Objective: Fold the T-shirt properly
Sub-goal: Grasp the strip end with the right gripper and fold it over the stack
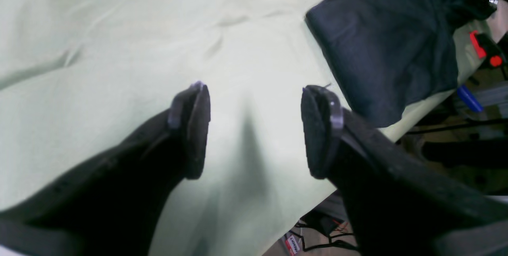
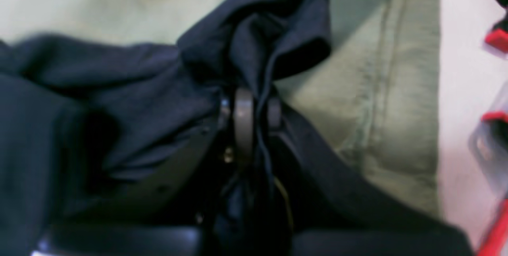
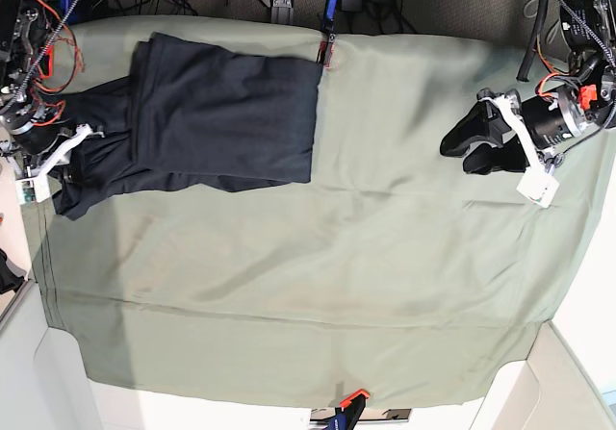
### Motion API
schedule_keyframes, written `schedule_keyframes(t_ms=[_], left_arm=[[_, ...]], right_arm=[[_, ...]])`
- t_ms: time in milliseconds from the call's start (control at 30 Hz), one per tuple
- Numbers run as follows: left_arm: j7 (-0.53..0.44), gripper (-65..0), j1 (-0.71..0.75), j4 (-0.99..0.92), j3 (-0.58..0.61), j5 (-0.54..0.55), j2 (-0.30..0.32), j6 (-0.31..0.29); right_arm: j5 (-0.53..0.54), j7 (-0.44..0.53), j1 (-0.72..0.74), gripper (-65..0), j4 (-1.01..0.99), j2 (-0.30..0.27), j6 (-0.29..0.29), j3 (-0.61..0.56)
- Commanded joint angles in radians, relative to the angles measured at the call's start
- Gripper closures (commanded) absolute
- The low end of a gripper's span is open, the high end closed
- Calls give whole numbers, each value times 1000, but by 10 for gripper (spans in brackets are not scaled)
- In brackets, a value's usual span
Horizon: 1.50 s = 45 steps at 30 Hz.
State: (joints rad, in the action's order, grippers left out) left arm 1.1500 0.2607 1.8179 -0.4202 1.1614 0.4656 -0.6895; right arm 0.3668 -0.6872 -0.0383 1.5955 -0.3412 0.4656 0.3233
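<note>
A: Start with the biggest thing. What covers the desk?

B: An olive-green sheet drapes the whole desk. Only the base view takes it in edge to edge. The right wrist view adds a stitched hem along one side that the base view is too coarse to show.

A: And the T-shirt?

B: The T-shirt lies at the far left corner of the desk, a dark, partly folded slab with its left end bunched toward the left edge. The left wrist view catches most of it, lying flat on the sheet.

A: The right pincer?

B: The right pincer is clamped tight on a gathered fold of the shirt, cloth spilling over both sides; that grip is plain only in its own wrist view. From the base view it sits at the left edge, half buried in fabric.

A: The left one?

B: The left pincer is partly open with nothing in it, near the right edge, well apart from the shirt.

A: Any writing?

B: A small label shows below the desk edge in the left wrist view, too blurred to read.
</note>
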Motion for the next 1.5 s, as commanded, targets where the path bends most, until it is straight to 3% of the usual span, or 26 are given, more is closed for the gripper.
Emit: schedule_keyframes(t_ms=[0, 100, 300, 433, 567, 733, 833, 900, 1167, 1333, 1467], left_arm=[[-16, -386, -5, 18, -6, 25, 16, -9], [-17, -386, 6, 18, -6, 24, 16, -9], [-16, -386, 12, 18, -6, 24, 17, -9], [-16, -386, 17, 18, -6, 25, 17, -9], [-16, -386, 17, 18, -6, 25, 17, -9], [-16, -386, 18, 18, -6, 32, 17, -9], [-16, -386, 25, 18, -6, 33, 16, -9], [-16, -386, 27, 18, -6, 33, 16, -9], [-6, -386, 31, 18, -6, 56, 17, -9], [119, -386, 82, 66, 24, 232, 16, -9], [114, -386, 109, 122, 105, 196, 14, -9]], right_arm=[[67, -11, 15, 0, 21, -10, 10, 4], [167, -85, 12, 0, 64, 45, 47, 4], [239, -114, -11, 0, 200, 251, 63, -38], [200, -112, -55, 0, 235, 362, 63, -157], [66, -87, -85, 0, 232, 424, 62, -312], [-77, -87, -87, -22, 209, 424, 61, -464], [-100, -87, -87, -305, 201, 424, 48, -510], [-98, -87, -86, -387, 202, 424, 47, -520], [-101, -76, -84, -386, 298, 418, 47, -513], [-162, -75, -84, -386, 421, 418, 47, -454], [-226, -60, -84, -386, 431, 413, 47, -354]])
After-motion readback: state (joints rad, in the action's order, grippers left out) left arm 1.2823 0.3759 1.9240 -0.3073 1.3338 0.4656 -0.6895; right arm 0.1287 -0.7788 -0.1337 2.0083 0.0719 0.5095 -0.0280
